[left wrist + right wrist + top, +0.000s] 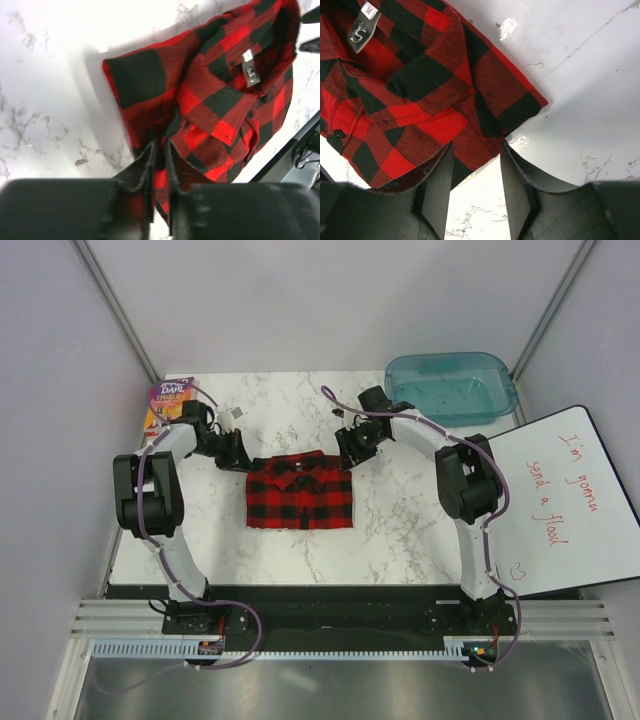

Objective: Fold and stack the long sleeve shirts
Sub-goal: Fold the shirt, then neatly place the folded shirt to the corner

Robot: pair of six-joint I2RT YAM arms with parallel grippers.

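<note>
The soft red-and-black checked shirt [299, 495] was folded small, but there was no pile yet.
It lay in the middle of the white marble table [400, 530]. The left gripper [159, 150] pinched one far corner; the right gripper [476, 155] stood open by the other. I saw no second shirt.

Marble table [390, 530], plaid shirt [300, 495] (folded), book [166, 400]

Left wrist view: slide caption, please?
Left gripper pinching an edge of the folded plaid shirt on the marble table.
</note>
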